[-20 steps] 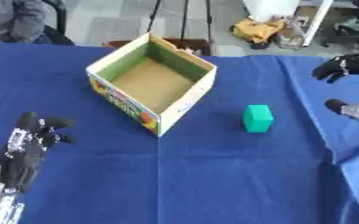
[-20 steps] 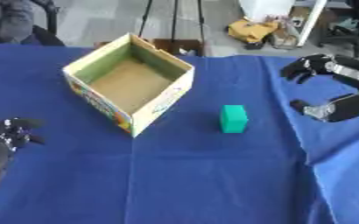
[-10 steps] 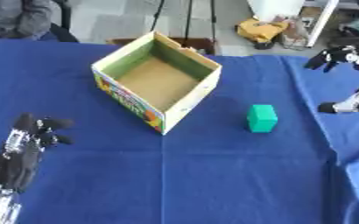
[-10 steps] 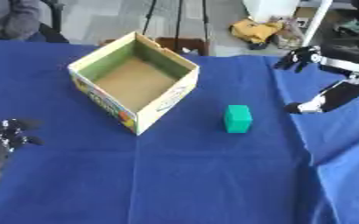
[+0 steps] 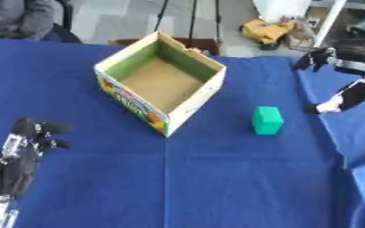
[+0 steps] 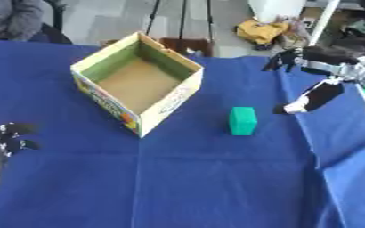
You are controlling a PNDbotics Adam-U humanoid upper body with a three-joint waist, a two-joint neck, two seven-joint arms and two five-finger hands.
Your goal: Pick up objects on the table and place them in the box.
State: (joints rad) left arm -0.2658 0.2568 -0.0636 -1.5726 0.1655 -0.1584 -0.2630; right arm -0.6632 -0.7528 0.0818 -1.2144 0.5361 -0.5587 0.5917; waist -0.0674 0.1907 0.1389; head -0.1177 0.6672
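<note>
Both looking down from the head onto the table [image 5: 178, 187], sharing box [image 5: 160, 83] and block [image 5: 267, 120].

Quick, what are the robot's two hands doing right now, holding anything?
Left hand: open, held above the table, holding nothing.
Right hand: open, thumb and fingers spread, holding nothing, off to the side of the green block.
</note>
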